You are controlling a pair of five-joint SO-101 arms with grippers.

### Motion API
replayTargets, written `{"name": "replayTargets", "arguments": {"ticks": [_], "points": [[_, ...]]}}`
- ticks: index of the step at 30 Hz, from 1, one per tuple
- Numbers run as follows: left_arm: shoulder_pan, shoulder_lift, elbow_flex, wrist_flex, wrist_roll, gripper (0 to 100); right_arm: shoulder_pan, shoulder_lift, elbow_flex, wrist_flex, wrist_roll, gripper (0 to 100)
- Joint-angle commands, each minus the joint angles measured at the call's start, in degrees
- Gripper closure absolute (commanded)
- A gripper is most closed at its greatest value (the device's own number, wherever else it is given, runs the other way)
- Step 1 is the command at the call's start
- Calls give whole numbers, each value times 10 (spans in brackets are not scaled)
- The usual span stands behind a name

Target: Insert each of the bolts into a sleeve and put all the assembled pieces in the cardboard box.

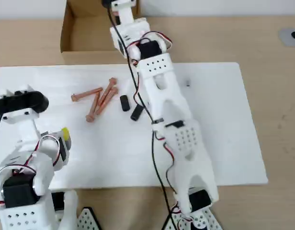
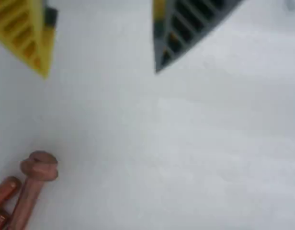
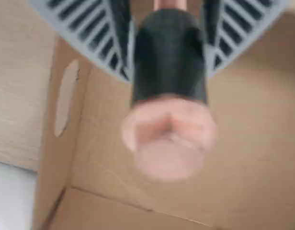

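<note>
Several copper bolts [image 1: 100, 99] lie in a loose bunch on the white foam board [image 1: 209, 143], with two black sleeves [image 1: 124, 102] [image 1: 137, 112] just to their right. My right arm stretches to the cardboard box [image 1: 85, 33] at the back. Its gripper [image 1: 122, 8] [image 3: 169, 62] is shut on a black sleeve with a copper bolt in it [image 3: 169, 96], held over the inside of the box [image 3: 262, 167]. My left gripper [image 1: 65, 136] [image 2: 99, 71] hangs open over the bare board, a little left of the bolts [image 2: 37, 167], holding nothing.
The board covers most of the wooden table [image 1: 281, 96]. The box has a handle cut-out [image 3: 66, 96] in one wall. A small dark speck [image 1: 187, 83] lies on the board's right half. Black cables [image 1: 157, 158] run along the right arm.
</note>
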Motion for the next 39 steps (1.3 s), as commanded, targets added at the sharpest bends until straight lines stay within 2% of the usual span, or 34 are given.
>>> {"name": "replayTargets", "arguments": {"ticks": [1,6,10,12,15,18,24,28,33,35,37,39], "points": [[-9,-9,0,-11,-4,843,13,85,-148,-19,0,987],[-9,-9,7,-9,-4,843,11,160,-185,-18,71,986],[-9,-9,10,-9,-4,843,10,167,-184,-18,82,981],[-9,-9,11,-11,-4,843,10,167,-186,-10,82,939],[-9,-9,11,-11,-4,840,8,166,-205,45,83,842],[-9,-6,5,-12,-4,840,7,166,-240,100,83,785],[-4,15,-7,-33,-3,822,14,95,-247,181,83,772],[0,131,-55,-52,9,811,17,4,-247,263,83,773],[-1,364,-223,-58,124,811,17,-116,-244,398,83,773],[3,451,-295,-58,213,811,17,-153,-244,458,83,773],[12,524,-356,-58,341,811,19,-181,-243,522,83,772],[23,587,-390,-58,447,809,35,-198,-229,532,80,773]]}}
